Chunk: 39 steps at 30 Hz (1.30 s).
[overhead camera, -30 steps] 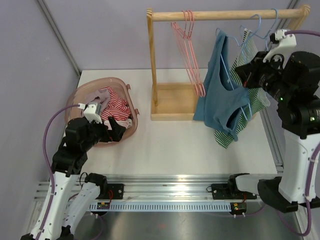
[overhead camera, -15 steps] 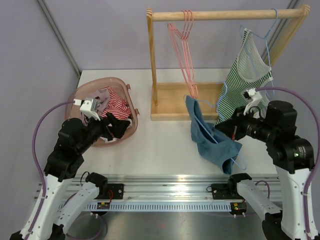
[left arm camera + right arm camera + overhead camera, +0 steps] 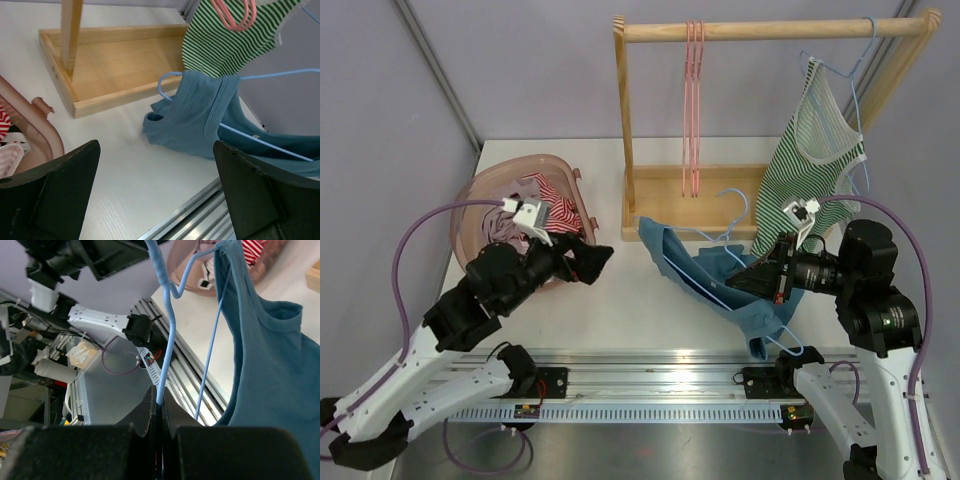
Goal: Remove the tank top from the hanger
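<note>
The tank top was seen held up, soft and limp, above the tabletop toward its near edge, right of centre, threaded on the blue hanger. The hanger's wire was pinched by the right claw, its fingers pressed together on it. The left claw was held spread wide and empty, beside the basket. The fabric was judged light and stretchy. It would probably be best taken at a shoulder strap and slid off the stiff, slippery wire.
</note>
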{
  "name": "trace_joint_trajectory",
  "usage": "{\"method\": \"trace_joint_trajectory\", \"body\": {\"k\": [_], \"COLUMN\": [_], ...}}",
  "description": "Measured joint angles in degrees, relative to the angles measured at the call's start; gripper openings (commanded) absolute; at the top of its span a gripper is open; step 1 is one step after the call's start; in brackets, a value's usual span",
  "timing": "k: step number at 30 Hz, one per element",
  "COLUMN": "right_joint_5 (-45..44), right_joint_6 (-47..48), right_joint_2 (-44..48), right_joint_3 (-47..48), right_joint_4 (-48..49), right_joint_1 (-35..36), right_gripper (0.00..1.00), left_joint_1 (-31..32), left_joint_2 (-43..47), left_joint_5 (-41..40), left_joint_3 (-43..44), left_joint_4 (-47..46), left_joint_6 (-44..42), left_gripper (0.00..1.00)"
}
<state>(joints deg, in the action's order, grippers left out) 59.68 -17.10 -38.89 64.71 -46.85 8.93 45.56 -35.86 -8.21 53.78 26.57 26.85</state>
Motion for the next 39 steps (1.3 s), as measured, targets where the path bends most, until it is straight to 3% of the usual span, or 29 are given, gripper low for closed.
{"method": "trace_joint_trajectory", "body": {"k": [8,13,16,19,20,26,27,33,39], "right_joint_5": [3.6,4.2,4.5,4.5,4.5,4.5,4.5,4.5,4.6], "right_joint_6": [-3.4,-3.6,-3.6,-3.5,-3.5,-3.2,-3.2,-2.5,-0.4], "right_joint_2": [0.3,0.4,0.6,1.4,1.6,2.1,2.1,2.1,2.1], "right_joint_3": [1.4,2.6,3.1,3.5,3.5,3.5,3.5,3.5,3.5], "right_joint_4": [4.5,4.5,4.1,3.7,3.7,3.6,3.6,3.6,1.8], "right_joint_1": [0.0,0.0,0.0,0.0,0.0,0.0,0.0,0.0,2.3], "right_gripper": [0.0,0.0,0.0,0.0,0.0,0.0,0.0,0.0,0.0], "left_joint_1": [19.0,24.5,25.0,25.0,25.0,25.2,25.2,24.7,18.5], "left_joint_2": [-12.4,-19.0,-21.9,-24.2,-24.7,-25.5,-25.4,-23.4,-19.1], "left_joint_5": [-15.0,-21.0,-23.7,-26.3,-27.0,-31.1,-32.2,-39.6,-42.7], "left_joint_3": [5.5,8.9,11.0,12.2,12.3,12.3,12.3,12.2,11.0], "left_joint_4": [-1.9,-3.8,-4.4,-5.4,-5.7,-5.7,-5.7,-5.0,-1.7], "left_joint_6": [-3.7,-6.6,-7.4,-8.2,-8.3,-8.6,-8.5,-6.4,-1.7], "left_gripper": [0.99,0.98,0.86,0.62,0.49,0.15,0.0,0.0,0.0]}}
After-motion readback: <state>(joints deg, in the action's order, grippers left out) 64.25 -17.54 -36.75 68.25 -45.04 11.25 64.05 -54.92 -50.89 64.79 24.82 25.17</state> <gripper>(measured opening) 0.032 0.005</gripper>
